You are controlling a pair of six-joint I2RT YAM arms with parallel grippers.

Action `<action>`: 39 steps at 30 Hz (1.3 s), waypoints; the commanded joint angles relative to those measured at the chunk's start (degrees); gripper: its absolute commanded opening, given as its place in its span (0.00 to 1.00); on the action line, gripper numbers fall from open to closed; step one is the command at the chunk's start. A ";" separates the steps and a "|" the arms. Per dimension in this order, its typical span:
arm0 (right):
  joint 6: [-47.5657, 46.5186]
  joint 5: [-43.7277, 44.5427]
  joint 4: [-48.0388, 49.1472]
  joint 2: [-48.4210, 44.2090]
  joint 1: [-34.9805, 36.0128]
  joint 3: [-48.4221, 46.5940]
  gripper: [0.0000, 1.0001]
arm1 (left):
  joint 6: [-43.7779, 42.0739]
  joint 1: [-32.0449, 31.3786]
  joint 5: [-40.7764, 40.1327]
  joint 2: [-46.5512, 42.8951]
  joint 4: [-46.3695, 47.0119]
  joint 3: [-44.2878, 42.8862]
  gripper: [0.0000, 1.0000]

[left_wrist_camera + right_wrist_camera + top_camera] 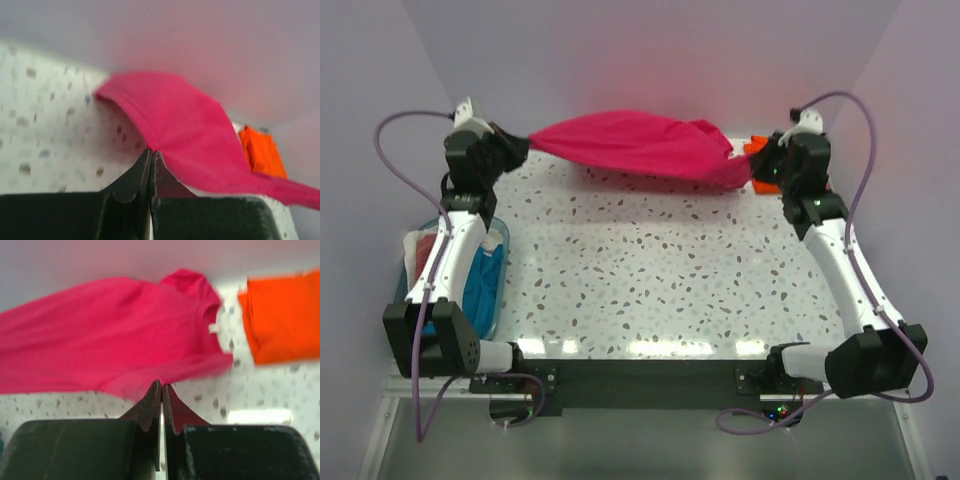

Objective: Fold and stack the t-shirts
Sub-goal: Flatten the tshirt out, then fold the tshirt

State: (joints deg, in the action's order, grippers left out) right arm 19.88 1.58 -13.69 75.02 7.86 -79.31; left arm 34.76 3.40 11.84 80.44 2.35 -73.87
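Observation:
The magenta-pink t-shirt [630, 145] hangs stretched between my two grippers above the far edge of the table. My left gripper [523, 143] is shut on its left end; the left wrist view shows the jaws pinching the hem [151, 150]. My right gripper [752, 168] is shut on its right end, jaws closed on the cloth edge [162, 384]. The pink shirt fills part of both wrist views [190, 130] [110, 335]. The orange t-shirt [756, 146] lies folded at the far right, mostly hidden behind the right gripper; it shows in both wrist views [280, 320] [260, 152].
A clear plastic bin [495, 300] holding blue and red cloth stands at the table's left edge beside the left arm. The speckled white tabletop [660, 270] ends at a dark front rail. Pale walls enclose the back and sides.

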 commanded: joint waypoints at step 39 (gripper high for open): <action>8.60 -2.20 -5.99 8.90 -0.12 10.42 0.00 | 8.65 -0.15 -7.35 -5.92 -9.21 30.98 0.00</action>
State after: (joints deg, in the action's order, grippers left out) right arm 29.65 -0.97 -22.50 81.87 7.86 -63.31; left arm 42.92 3.25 5.50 73.06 -10.74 -39.09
